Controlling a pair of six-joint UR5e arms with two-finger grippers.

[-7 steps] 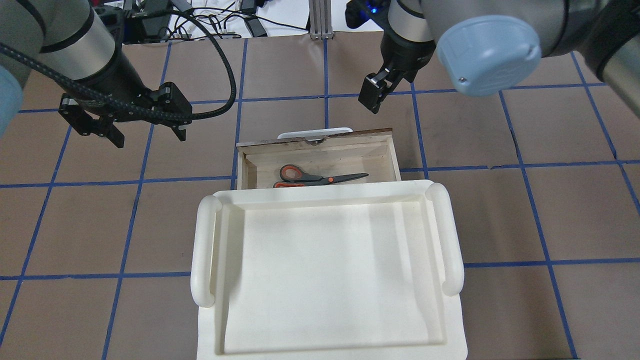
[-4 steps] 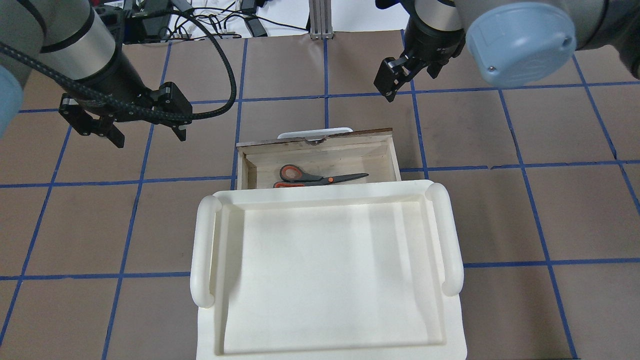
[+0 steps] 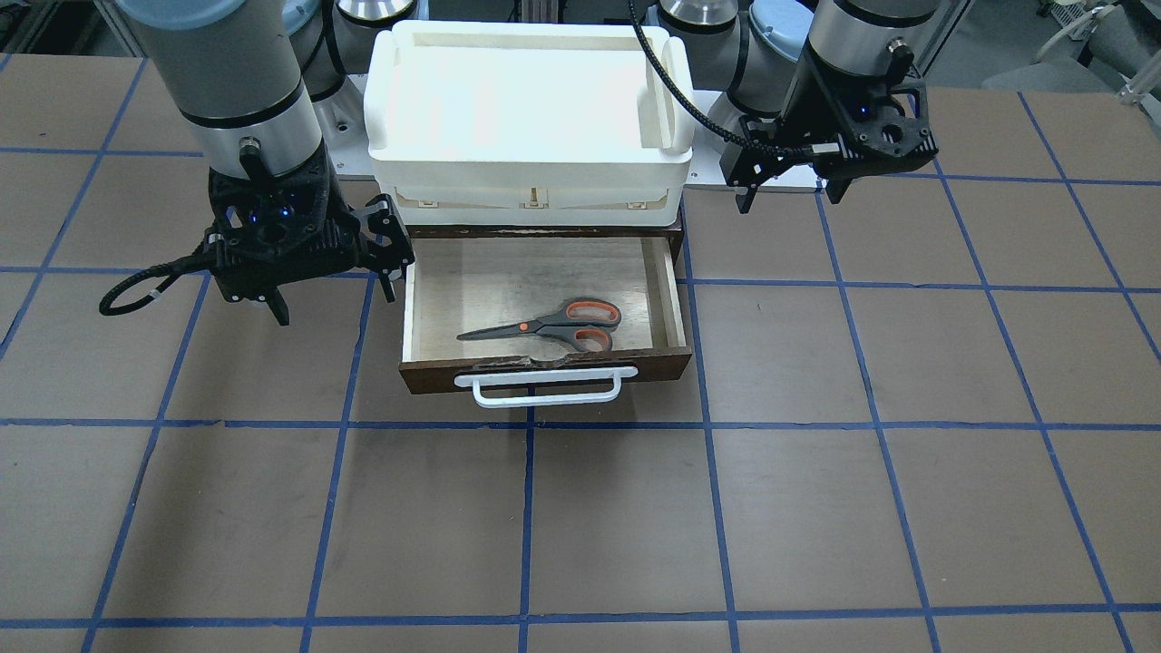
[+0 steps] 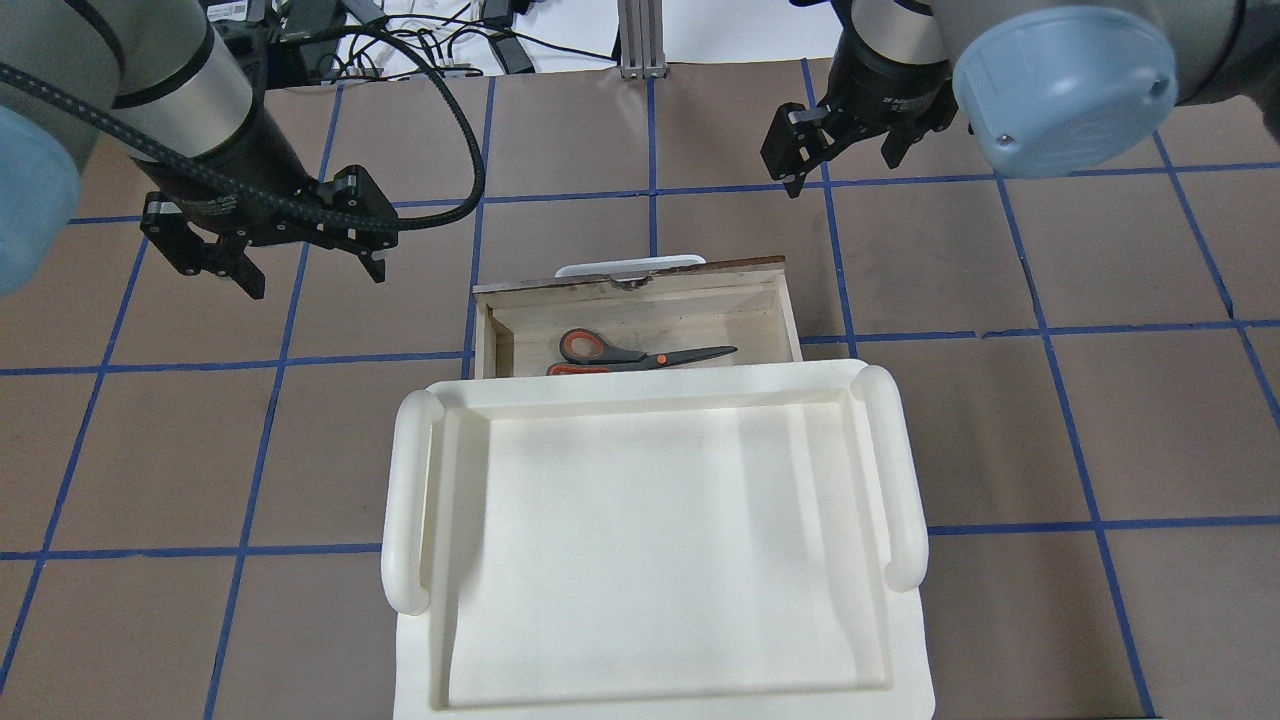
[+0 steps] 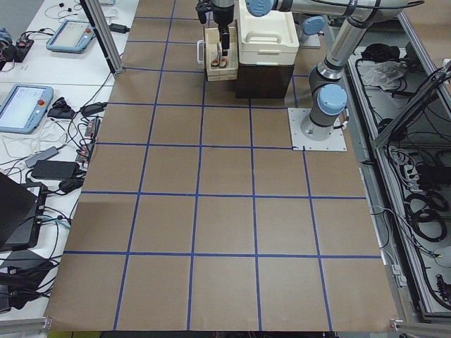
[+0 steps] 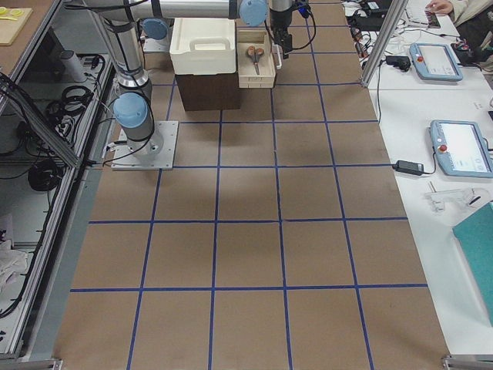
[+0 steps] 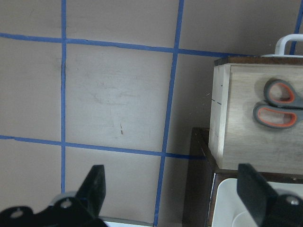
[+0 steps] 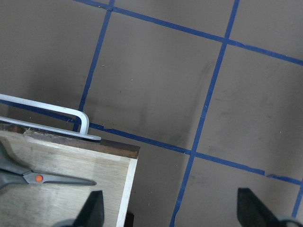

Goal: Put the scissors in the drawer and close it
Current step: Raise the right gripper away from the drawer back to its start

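The scissors (image 3: 553,326) lie flat inside the open drawer (image 3: 667,299), orange-lined loops toward my left. They also show in the overhead view (image 4: 620,353). The drawer (image 4: 720,268) is pulled out, its white bar handle (image 3: 544,396) facing away from me. My left gripper (image 4: 314,278) hangs open and empty over the table, left of the drawer; its wrist view shows the scissors' loops (image 7: 277,104). My right gripper (image 4: 842,170) is open and empty, beyond the drawer's front right corner. The right wrist view shows the blades (image 8: 33,175) and the handle's end (image 8: 80,118).
A white plastic tray (image 4: 400,500) sits on top of the dark cabinet that holds the drawer, and hides the drawer's rear part from above. The brown table is marked with blue tape lines (image 3: 707,508). Cables and devices lie past the far edge (image 4: 450,40).
My right gripper has moved up and to the right, away from the drawer front, and turned. My left gripper has shifted slightly right. The scissors and drawer have not moved.
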